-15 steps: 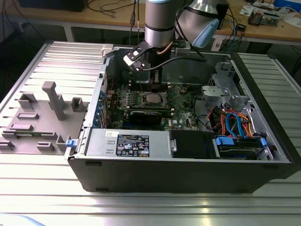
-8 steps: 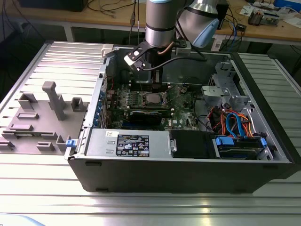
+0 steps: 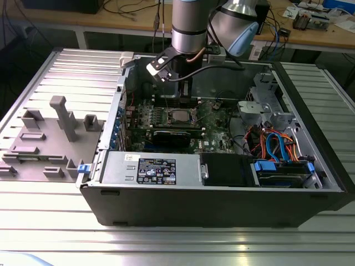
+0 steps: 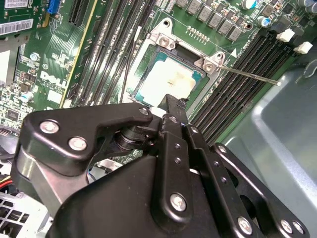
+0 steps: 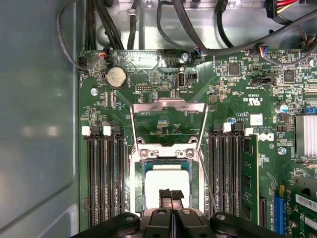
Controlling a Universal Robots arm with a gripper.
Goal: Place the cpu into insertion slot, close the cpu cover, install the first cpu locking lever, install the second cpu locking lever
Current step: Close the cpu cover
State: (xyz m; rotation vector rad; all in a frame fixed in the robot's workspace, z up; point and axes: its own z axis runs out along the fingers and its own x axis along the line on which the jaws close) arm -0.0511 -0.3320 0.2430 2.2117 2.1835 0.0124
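Your cpu (image 5: 166, 178), pale silver and square, lies flat in the slot (image 5: 166, 153). In the exterior view the cover (image 5: 168, 104) stands open at its 3 o'clock.

An electronics workshop or lab is showing: long wooden workbenches (image 3: 327, 37) are carrying tangled cables (image 3: 133, 8) behind a ribbed aluminium table (image 3: 166, 244).

Ribbed metal table, two loads.
The silver slatted table (image 3: 50, 221) carries an open dark computer case (image 3: 211, 205) lying on its side at the centre. At the case's 9 o'clock, just beside it, lies a flat grey fixture plate (image 3: 33, 149) (studded with upright grey blocks of differing heights), resting directly on the slats.
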